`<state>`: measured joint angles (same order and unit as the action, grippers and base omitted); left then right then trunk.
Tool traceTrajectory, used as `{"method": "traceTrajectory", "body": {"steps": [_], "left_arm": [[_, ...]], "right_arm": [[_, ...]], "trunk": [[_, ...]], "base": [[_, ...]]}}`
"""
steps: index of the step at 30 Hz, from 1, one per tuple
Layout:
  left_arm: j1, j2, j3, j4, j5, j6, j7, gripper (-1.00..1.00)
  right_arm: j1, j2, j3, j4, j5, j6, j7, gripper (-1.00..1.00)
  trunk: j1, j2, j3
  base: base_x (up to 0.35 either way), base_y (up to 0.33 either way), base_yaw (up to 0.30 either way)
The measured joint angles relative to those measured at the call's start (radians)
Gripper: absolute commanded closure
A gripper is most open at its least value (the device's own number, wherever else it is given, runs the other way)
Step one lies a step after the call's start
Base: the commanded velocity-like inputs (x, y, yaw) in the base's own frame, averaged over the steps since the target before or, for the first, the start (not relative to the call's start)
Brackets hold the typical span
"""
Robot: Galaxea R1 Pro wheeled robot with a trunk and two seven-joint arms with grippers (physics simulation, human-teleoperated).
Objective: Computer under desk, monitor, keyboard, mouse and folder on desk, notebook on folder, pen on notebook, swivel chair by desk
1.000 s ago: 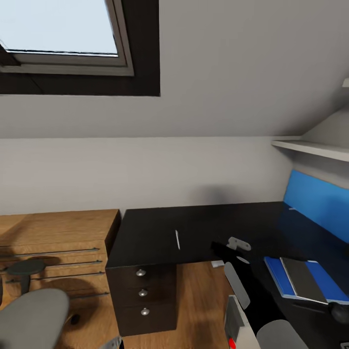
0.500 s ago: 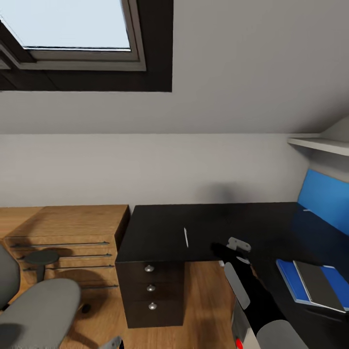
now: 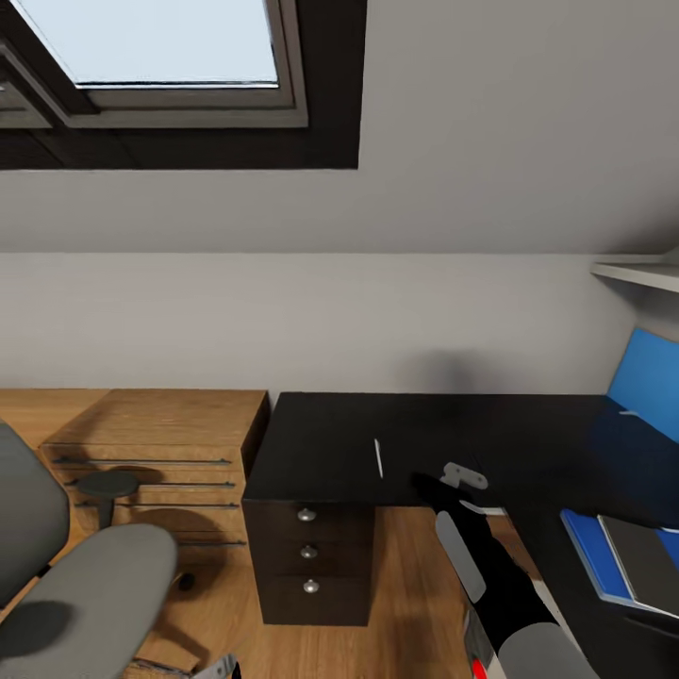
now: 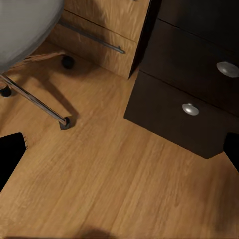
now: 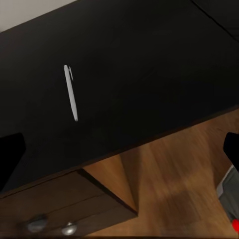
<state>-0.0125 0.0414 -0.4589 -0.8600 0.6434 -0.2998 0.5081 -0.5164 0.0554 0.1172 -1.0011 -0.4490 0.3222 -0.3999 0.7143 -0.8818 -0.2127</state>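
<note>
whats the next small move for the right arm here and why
Probably reach the right gripper forward and leftward toward the pen, jaws open. The pen lies alone on the desk above the drawer unit, while the notebook already sits on the folder at the right edge. The gripper looks open and empty in the right wrist view, so the pen seems the piece left to fetch.

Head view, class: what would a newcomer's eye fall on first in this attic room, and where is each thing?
The bright skylight in the sloped ceiling at upper left draws the eye first. Below it, the black-topped desk spreads from centre to right, with a thin white pen lying on it above the knobbed drawers. The blue folder, with a grey notebook on it, lies at the desk's right edge, and the swivel chair sits lower left.
</note>
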Motion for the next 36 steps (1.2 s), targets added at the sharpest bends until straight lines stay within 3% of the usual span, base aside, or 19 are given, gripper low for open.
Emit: {"method": "traceTrajectory", "body": {"steps": [6,8,15,23,36], "left_arm": [[0.000,0.000,0.001,0.000,0.000,0.000,0.000,-1.00],[0.000,0.000,0.001,0.000,0.000,0.000,0.000,-1.00],[0.000,0.000,0.002,0.000,0.002,0.000,0.000,-1.00],[0.000,0.001,0.004,0.001,0.004,0.000,-0.001,-1.00],[0.000,0.001,0.002,0.001,0.001,0.000,-0.002,-1.00]], "right_arm": [[0.000,0.001,0.004,0.007,0.000,-0.003,0.000,-1.00],[0.000,0.001,0.033,0.009,0.001,-0.005,0.000,-1.00],[0.000,-0.002,0.079,0.009,0.016,-0.007,0.000,-1.00],[0.000,-0.002,0.085,0.008,0.058,-0.014,0.000,-1.00],[0.000,-0.003,0.087,0.009,0.074,-0.020,0.000,-1.00]], "trunk": [[0.000,0.000,-0.008],[0.000,0.000,-0.011],[0.000,0.000,-0.019],[-0.001,0.000,-0.020],[0.000,0.000,-0.020]], "base": [[0.000,0.000,0.140],[0.010,0.000,0.140],[0.184,0.000,0.091],[0.315,0.000,0.012],[0.300,0.072,0.001]]}}
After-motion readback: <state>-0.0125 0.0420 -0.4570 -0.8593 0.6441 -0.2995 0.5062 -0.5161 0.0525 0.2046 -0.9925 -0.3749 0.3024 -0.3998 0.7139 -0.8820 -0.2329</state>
